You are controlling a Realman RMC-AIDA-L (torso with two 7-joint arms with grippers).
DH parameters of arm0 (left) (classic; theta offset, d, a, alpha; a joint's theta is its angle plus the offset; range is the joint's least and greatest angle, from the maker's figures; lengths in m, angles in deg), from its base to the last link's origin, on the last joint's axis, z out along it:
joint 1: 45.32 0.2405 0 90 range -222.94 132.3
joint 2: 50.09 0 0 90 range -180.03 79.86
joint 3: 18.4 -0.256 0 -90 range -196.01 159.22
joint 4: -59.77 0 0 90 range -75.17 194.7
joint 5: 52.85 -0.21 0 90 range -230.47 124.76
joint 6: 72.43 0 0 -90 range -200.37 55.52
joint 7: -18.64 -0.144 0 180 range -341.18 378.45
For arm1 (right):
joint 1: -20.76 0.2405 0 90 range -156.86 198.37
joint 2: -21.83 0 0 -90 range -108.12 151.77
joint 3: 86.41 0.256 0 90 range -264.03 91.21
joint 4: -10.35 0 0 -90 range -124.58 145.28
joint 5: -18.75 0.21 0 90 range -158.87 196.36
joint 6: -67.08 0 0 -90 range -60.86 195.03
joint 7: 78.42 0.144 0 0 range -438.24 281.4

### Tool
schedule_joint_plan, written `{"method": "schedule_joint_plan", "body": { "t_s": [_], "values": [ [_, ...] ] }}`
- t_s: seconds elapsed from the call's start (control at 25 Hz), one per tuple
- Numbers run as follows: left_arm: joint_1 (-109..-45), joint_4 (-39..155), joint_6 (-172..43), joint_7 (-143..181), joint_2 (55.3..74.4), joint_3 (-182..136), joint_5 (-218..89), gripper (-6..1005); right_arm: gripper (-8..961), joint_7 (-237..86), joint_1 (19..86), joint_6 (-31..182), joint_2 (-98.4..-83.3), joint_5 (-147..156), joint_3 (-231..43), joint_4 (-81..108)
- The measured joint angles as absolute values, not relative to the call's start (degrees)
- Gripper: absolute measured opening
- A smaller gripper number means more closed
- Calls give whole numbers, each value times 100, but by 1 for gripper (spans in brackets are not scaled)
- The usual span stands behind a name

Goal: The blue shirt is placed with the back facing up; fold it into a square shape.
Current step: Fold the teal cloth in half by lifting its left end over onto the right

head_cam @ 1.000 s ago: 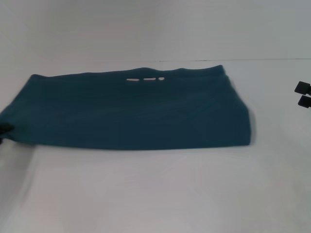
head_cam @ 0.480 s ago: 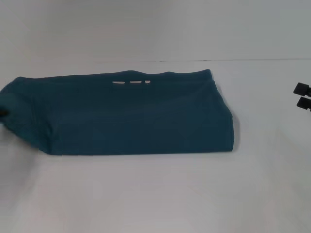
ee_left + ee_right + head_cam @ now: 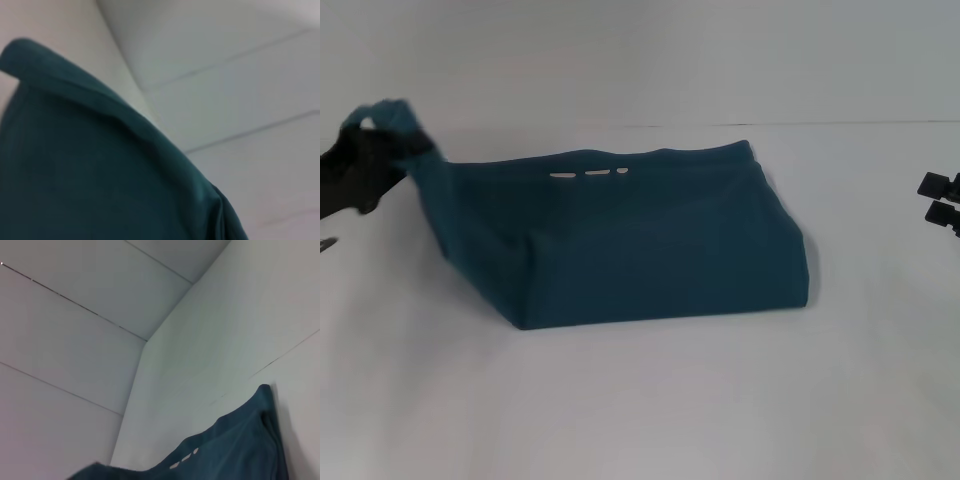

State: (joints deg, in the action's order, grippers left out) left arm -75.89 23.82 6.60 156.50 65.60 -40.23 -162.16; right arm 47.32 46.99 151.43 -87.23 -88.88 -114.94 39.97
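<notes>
The blue shirt (image 3: 650,235) lies folded as a wide band across the white table (image 3: 640,400) in the head view. My left gripper (image 3: 382,140) is shut on the shirt's left end and holds it lifted above the table, the cloth stretched up from the folded part. The shirt fills the lower left of the left wrist view (image 3: 90,165) and shows low in the right wrist view (image 3: 225,450). My right gripper (image 3: 940,200) sits at the far right edge of the table, away from the shirt.
A white wall (image 3: 640,60) stands behind the table's far edge. Bare tabletop lies in front of the shirt and to its right.
My left gripper has lifted the shirt's left end up off the table and carried it rightward. The flat part of the shirt has grown shorter. The right arm has not moved.
</notes>
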Motion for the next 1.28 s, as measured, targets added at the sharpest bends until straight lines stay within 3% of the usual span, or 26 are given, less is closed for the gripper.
{"method": "schedule_joint_plan", "body": {
  "t_s": [0.28, 0.64, 1.28],
  "values": [
    [-8217, 2381, 916, 15534, 6816, -4201, -16163, 25, 687, 4723, 4705, 15146, -8725, -8893, -11497, 3992],
    [-9004, 2513, 421, 15052, 7373, -4879, -16106, 25, 687, 4719, 4706, 15147, -8759, -8893, -11506, 3987],
    [-10288, 5159, -1195, 13105, 7462, -5737, -15757, 25, 686, 4661, 4684, 15137, -8782, -8896, -11520, 3911]
  ]
}}
